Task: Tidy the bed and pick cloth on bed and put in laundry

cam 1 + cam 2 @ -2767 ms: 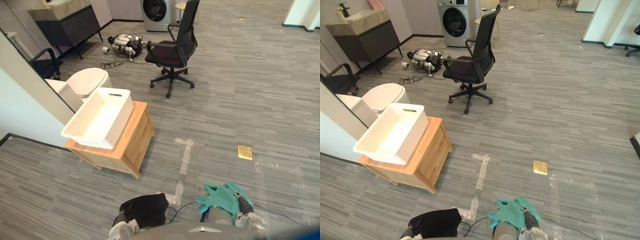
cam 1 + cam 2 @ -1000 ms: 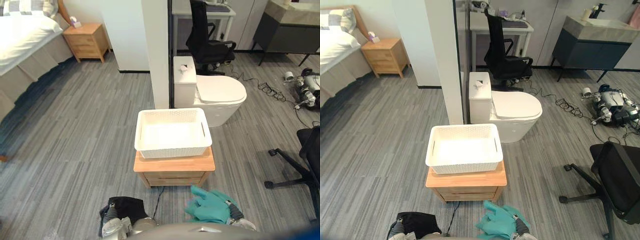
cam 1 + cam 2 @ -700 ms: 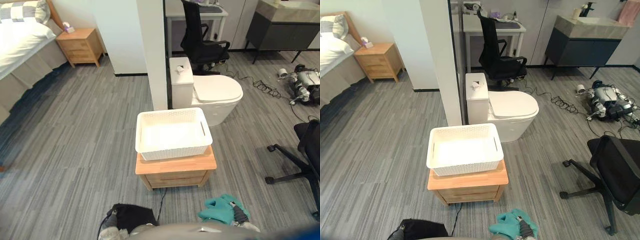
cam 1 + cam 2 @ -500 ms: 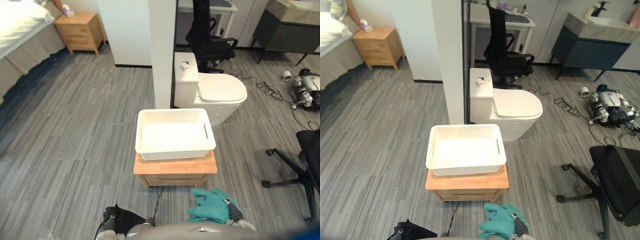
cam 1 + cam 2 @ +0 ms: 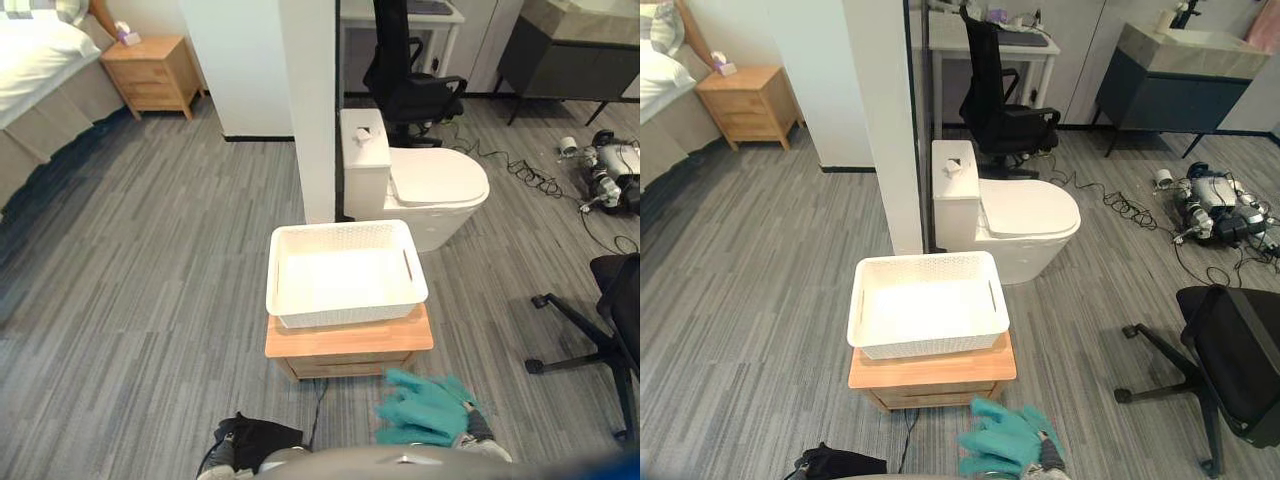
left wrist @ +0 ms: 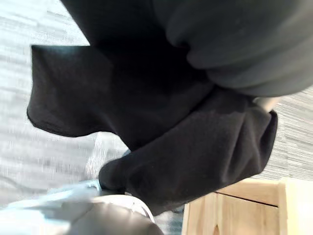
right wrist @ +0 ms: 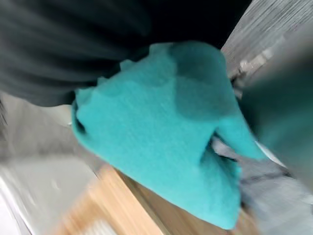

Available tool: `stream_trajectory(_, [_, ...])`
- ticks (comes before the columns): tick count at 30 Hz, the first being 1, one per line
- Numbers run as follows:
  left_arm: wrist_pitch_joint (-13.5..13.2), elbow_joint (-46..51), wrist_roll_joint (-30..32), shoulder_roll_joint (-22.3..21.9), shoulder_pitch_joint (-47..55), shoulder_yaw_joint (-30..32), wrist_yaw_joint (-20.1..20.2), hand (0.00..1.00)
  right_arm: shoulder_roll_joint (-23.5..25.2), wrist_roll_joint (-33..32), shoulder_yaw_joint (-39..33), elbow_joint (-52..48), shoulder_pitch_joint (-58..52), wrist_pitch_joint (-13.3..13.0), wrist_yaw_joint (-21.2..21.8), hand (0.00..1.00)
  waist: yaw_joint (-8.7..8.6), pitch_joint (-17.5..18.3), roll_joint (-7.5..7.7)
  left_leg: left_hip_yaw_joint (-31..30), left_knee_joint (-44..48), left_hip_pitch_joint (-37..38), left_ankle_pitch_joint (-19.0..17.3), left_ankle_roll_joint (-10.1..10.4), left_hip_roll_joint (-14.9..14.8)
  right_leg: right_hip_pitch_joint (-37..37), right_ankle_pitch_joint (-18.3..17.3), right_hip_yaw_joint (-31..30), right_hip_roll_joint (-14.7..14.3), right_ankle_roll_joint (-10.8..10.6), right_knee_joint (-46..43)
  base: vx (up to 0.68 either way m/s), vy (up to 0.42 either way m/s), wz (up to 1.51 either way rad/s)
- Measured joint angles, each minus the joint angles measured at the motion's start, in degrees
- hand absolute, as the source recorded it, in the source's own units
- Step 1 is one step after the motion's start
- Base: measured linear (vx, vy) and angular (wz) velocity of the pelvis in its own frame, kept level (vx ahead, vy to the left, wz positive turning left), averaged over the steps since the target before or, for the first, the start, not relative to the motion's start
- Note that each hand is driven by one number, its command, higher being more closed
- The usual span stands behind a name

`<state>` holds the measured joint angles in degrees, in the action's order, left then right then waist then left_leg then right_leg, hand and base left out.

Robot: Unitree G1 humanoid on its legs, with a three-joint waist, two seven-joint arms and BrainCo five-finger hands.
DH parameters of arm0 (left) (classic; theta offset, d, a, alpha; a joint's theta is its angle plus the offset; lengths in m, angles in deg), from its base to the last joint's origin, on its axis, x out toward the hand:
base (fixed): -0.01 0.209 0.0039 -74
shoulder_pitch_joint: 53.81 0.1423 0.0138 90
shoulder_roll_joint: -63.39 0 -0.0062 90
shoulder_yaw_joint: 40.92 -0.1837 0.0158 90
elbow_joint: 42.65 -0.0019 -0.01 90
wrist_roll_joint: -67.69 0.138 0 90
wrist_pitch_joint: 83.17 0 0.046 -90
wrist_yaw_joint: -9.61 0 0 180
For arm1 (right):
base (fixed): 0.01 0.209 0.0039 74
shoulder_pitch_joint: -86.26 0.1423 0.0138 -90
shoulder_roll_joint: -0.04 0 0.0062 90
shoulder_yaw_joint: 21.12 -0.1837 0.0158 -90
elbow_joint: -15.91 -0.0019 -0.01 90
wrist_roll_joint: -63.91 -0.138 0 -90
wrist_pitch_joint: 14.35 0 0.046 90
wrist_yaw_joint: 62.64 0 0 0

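Teal cloth (image 5: 425, 410) has spread wider than 0.7 s back: long axis left to right, lobed edge pointing left, just short of the wooden stand (image 5: 350, 342) bearing the white basket (image 5: 345, 318). It drapes the low right hand (image 7: 63, 54); black cloth (image 5: 262, 440) drapes the left hand (image 6: 230, 44). Both grips closed, holding the cloths

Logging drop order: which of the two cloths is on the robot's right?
The teal fleecy cloth, low on the right by the wooden cabinet; the black cloth is low on the left.
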<state>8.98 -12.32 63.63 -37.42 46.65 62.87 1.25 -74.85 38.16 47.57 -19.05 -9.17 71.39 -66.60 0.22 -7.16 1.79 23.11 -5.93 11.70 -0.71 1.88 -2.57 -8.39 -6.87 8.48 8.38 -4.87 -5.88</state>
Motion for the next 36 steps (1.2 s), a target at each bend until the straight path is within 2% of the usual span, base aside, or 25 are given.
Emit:
stream_trajectory(2, [0.85,0.12,-1.07,0.09,0.03,0.26,1.46,1.0,-1.8,0.03,-3.71,-4.9,0.3,-1.28,-1.76,1.0,-0.23,0.32,0.41,0.13,-0.04,-0.31,0.06,0.09,0.49,0.42,-1.35,-0.65,0.06,-0.01,0.07,-0.19,-0.076,-0.14])
stream_trajectory(4, [1.95,0.12,-2.62,0.26,0.1,0.05,1.85,1.0,-6.94,0.7,-6.3,-9.92,1.24,-4.75,-3.02,1.0,-0.75,0.89,0.2,0.36,-0.1,-1.1,0.55,0.32,0.48,1.94,-2.08,-1.41,0.0,0.17,-0.28,-0.19,-0.041,-0.05])
stream_trajectory(7, [3.07,-0.03,-7.88,0.58,1.03,-2.25,1.79,1.0,-12.37,4.09,-5.42,-17.54,1.33,-9.06,-5.19,1.0,-1.38,1.83,-0.73,0.12,-0.1,-1.36,0.67,0.27,0.29,2.09,-2.49,-1.54,-0.28,0.02,-0.1,-0.09,-0.021,-0.01])
stream_trajectory(10, [3.47,-0.1,-12.08,1.17,2.36,-3.78,1.85,1.0,-15.37,8.03,-3.78,-23.88,4.12,-9.27,-6.62,1.0,-2.38,3.18,-0.56,-0.04,-0.08,-3.08,0.65,0.19,0.14,3.77,-2.49,-2.01,-0.61,0.01,-0.01,-0.01,-0.005,0.0])
stream_trajectory(13, [3.58,-0.19,-15.24,1.76,3.28,-4.83,2.19,1.0,-16.89,10.72,-2.48,-28.92,6.92,-9.16,-6.05,1.0,-2.41,3.49,-0.38,-0.09,-0.03,-3.62,1.08,0.04,0.25,4.12,-1.72,-2.76,-0.77,0.16,-0.05,0.09,0.021,-0.05])
stream_trajectory(16, [3.29,-0.22,-18.92,2.02,4.18,-5.08,3.55,1.0,-19.32,13.86,0.49,-35.73,10.91,-8.18,-2.89,1.0,-2.52,4.25,-0.54,-0.35,0.3,-3.59,1.23,-0.24,0.7,4.11,-1.27,-2.88,-0.69,0.42,-0.09,0.15,0.049,0.06])
stream_trajectory(20, [1.77,-0.2,-21.57,2.18,4.92,-5.41,4.38,1.0,-21.73,16.54,6.18,-41.91,16.3,-5.37,1.05,1.0,-2.48,4.52,-0.2,-1.62,0.32,-3.75,1.24,-0.23,0.26,3.81,-0.78,-2.89,-1.34,1.2,-0.05,0.08,0.005,0.13])
stream_trajectory(23, [0.36,-0.18,-22.31,2.11,5.58,-5.92,5.36,1.0,-23.68,16.96,11.7,-43.9,22.49,-2.9,4.17,1.0,-2.17,4.53,-0.19,-1.94,0.31,-3.81,1.24,-0.23,0.09,3.67,-0.75,-2.86,-1.47,1.22,-0.05,0.02,-0.014,0.07])
stream_trajectory(25, [-1.01,-0.16,-22.28,1.99,6.45,-5.93,5.89,1.0,-25.0,16.91,16.5,-44.98,27.15,0.11,6.06,1.0,-2.01,4.54,-0.18,-2.51,0.3,-3.81,1.24,-0.22,0.06,3.45,-0.74,-2.79,-1.5,1.21,-0.05,-0.03,-0.015,0.1])
stream_trajectory(28, [-1.65,-0.16,-22.43,1.92,6.82,-5.85,6.19,1.0,-25.18,16.79,19.75,-45.02,31.69,3.28,7.1,1.0,-0.87,4.59,-0.05,-3.32,0.25,-3.85,1.42,-0.19,0.07,3.13,-0.51,-2.73,-1.49,1.15,0.03,-0.05,-0.008,0.11])
stream_trajectory(31, [-1.97,-0.16,-24.78,1.79,7.45,-4.79,7.08,1.0,-25.18,16.27,23.58,-44.98,35.28,5.6,8.48,1.0,-0.55,4.74,0.46,-4.63,-0.02,-4.62,2.06,-0.39,0.46,2.89,-0.47,-2.1,-1.17,1.09,0.76,-0.09,-0.015,0.18])
stream_trajectory(34, [-2.06,-0.16,-26.71,1.72,7.97,-4.24,7.41,1.0,-25.17,15.54,25.93,-44.18,37.33,7.15,8.95,1.0,-0.29,4.42,1.01,-5.58,-0.06,-4.9,2.71,-0.47,0.66,2.59,-0.47,-1.31,-1.01,1.08,1.54,-0.1,-0.025,0.21])
stream_trajectory(36, [-2.55,-0.16,-27.05,1.62,8.41,-3.84,7.94,1.0,-25.16,14.7,26.96,-43.67,37.48,8.2,9.45,1.0,0.51,4.31,1.13,-6.61,-0.11,-4.96,3.13,-0.46,0.73,1.81,-0.53,-0.5,-1.01,1.07,2.18,-0.1,-0.027,0.24])
